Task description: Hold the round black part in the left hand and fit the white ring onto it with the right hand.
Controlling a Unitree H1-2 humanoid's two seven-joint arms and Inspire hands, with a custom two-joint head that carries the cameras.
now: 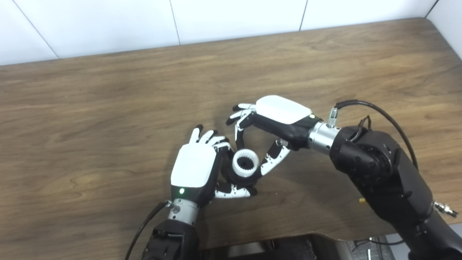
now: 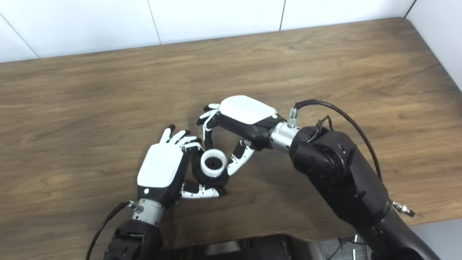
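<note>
On the wooden table (image 1: 108,108), the left hand (image 1: 196,168) is gripping the round black part (image 1: 236,177) between fingers and thumb, with the white ring (image 1: 245,163) sitting on top of it. Just right of it, the right hand (image 1: 274,122) is arching over the ring, fingers apart, thumb tip touching or nearly touching the ring's side.

Bright even overhead light, soft shadows on table (image 1: 108,108), slightly soft focus

White ring (image 1: 245,161): one, on the black part
Round black part (image 1: 241,178): one, under the ring
Hands: two, left hand (image 1: 196,167) and right hand (image 1: 274,121), flanking the ring
</note>
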